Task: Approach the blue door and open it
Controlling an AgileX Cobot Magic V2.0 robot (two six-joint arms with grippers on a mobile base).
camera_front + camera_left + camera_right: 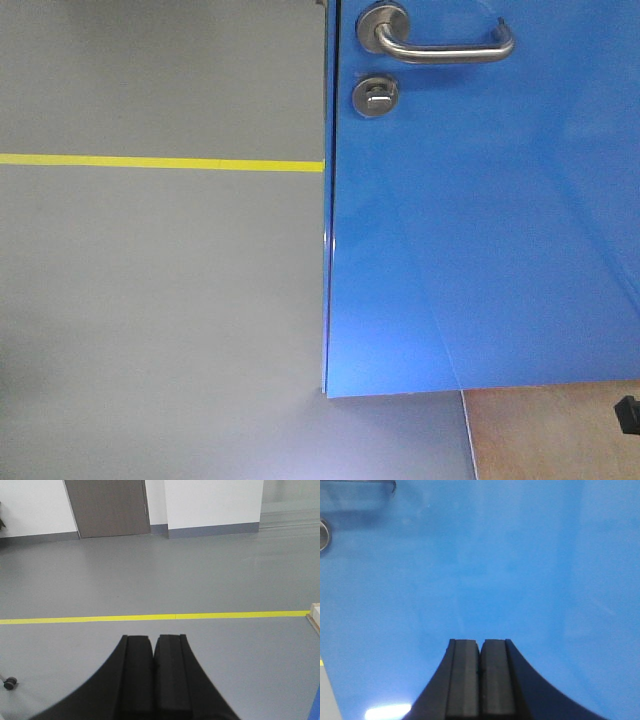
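Right gripper (479, 647) faces the door (500, 220) with fingers pressed together, left gripper (152, 642) likewise (over floor (150, 580)), handle (440, 48) untouched.

So the glossy blue door panel (480, 220) takes up the right side of the front view, with the grey floor (160, 300) off to its left. The silver lever handle (440, 45) sits near the door's top left corner, and the round thumb-turn lock (375, 97) is right below it. A yellow floor line (160, 162) runs across the floor up to the door's edge. In the left wrist view, a brown door (107, 507) stands far back behind that line. The right gripper (480, 655) points straight at the door face.
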